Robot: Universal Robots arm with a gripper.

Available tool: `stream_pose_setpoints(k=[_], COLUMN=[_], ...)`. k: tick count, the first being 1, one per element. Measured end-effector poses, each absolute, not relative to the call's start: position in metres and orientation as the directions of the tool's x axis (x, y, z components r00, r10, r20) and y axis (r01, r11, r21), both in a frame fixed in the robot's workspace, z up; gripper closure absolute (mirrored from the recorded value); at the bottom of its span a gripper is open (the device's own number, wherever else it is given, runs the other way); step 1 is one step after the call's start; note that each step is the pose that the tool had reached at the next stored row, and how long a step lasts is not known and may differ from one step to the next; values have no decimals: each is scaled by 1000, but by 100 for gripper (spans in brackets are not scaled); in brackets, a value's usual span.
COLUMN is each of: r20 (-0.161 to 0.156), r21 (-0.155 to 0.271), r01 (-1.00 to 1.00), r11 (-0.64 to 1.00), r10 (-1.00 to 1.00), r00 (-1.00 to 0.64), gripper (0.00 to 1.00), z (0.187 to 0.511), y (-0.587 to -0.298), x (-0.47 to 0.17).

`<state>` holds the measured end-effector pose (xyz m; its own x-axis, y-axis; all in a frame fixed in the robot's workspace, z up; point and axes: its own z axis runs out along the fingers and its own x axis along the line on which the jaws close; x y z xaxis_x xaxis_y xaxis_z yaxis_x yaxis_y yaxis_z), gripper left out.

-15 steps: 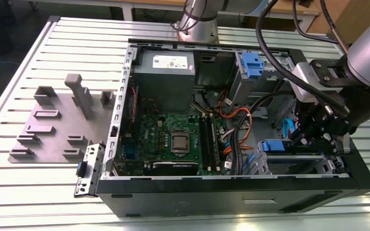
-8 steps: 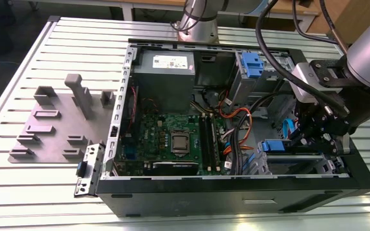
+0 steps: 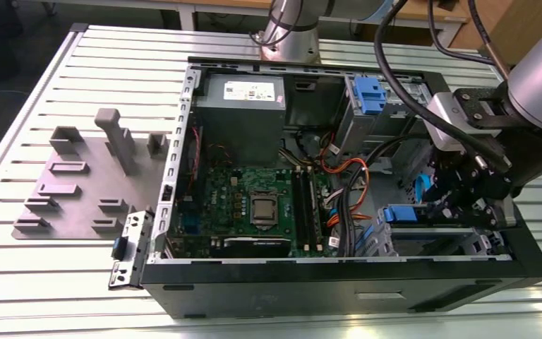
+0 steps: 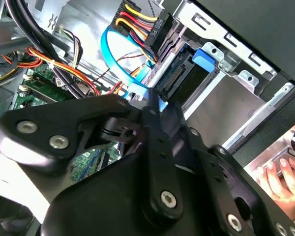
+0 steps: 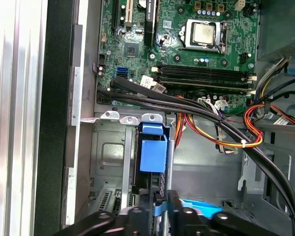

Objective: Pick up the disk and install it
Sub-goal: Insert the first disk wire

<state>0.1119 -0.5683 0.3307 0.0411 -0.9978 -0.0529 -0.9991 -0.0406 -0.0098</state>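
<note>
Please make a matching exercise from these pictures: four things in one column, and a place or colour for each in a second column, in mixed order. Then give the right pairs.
Things:
1. motherboard
2. power-supply box
3. fixture plate
4. gripper

Descriptions:
a. grey, on the table beside the case, on the exterior view's left
b. green, inside the case
c. black, inside the case at the exterior view's right
d. grey, with a white sticker

Pairs: 1-b, 2-d, 3-a, 4-c
</note>
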Motion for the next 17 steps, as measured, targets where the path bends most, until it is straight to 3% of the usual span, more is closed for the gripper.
stream_pose_setpoints(k=[2,3,17], r20=[-53,-53,-53], r21=[-10,-10,-10], r01=[-999,-999,-999], r11=[-41,-41,-41], r10=[-998,-998,-998], r00=[41,41,41], gripper=[71,65,65], z=[331,331,342], y=[-568,-568,-568], x=[112,112,118])
